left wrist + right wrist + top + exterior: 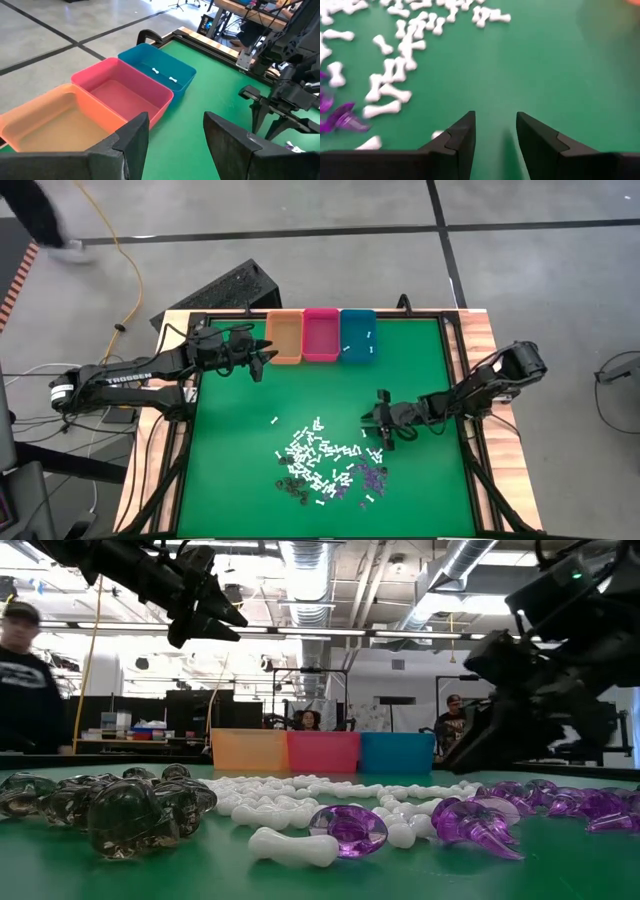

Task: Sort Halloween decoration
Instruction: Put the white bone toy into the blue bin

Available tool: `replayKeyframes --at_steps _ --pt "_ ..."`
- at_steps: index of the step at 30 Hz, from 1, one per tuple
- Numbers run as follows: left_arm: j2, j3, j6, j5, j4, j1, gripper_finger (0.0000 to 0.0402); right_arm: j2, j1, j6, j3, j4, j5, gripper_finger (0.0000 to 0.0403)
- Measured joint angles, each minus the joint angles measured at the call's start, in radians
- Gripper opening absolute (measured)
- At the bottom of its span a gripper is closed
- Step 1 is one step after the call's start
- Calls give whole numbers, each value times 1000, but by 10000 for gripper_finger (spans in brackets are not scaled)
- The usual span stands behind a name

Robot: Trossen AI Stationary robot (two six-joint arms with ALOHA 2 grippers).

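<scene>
The high view looks straight down on the whole green table (420, 380). The low view sits at mat level, close to the scattered pieces (290, 840), facing the three bins (320, 752) (also seen by the left wrist camera). The right wrist camera looks down close over the pieces.

Bench (420, 380): matt green cover, smooth, cloth-like; edge strips look like wood grain.
Bones (292, 845): white plastic, smooth, soft sheen.
Purple bits (350, 830): clear faceted plastic, glossy.
Dark bits (130, 812): smoky translucent plastic, glossy, with bright reflections.
Bins, ahead of the left fingers (135, 142): orange (55, 117), pink (125, 92), teal (160, 67); smooth plastic, semi-matt.
Right fingers (462, 137): dark, matt, hard plastic by look.
</scene>
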Motion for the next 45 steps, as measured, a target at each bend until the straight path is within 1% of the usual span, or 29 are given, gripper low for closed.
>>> replayKeyframes --at_steps 4,6,9,12,14,16,21,23,26,28,31,33,36,38,40,42,45 --pt "0 0 0 0 0 0 178 -1 -48 35 33 1 1 170" --pt "0 0 0 0 -3 0 178 -8 -52 64 47 0 0 170" --pt "0 0 0 0 -21 0 178 -15 -24 124 69 0 -5 170" --pt "0 0 0 0 -35 0 178 -33 26 171 82 1 -4 170" --pt "0 0 0 9 -45 0 178 -58 60 230 81 -5 5 170" --pt "0 0 0 40 -46 0 178 -89 94 296 82 -15 33 170" --pt "0 0 20 128 -59 -1 178 -153 169 401 81 -33 167 170" --pt "0 0 26 164 -65 -1 178 -168 191 473 81 -33 211 170" --pt "0 0 31 238 -60 -1 178 -189 225 588 84 -44 246 170" --pt "0 0 34 268 -60 -1 178 -208 235 609 99 -91 262 170" --pt "0 0 6 278 -60 -1 178 -231 235 588 131 -210 304 170" --pt "0 0 -30 278 -59 -1 178 -236 224 557 142 -277 333 170" --pt "0 0 -71 261 -48 -1 178 -225 218 535 143 -318 377 170" --pt "0 0 -63 229 -36 -2 178 -193 233 530 143 -322 412 170" --pt "0 0 -44 174 -16 -2 178 -138 268 528 143 -316 462 170" --pt "0 0 -34 110 9 -2 178 -78 309 540 143 -303 528 170" --pt "0 0 -18 38 43 -2 178 12 358 611 143 -269 682 170"
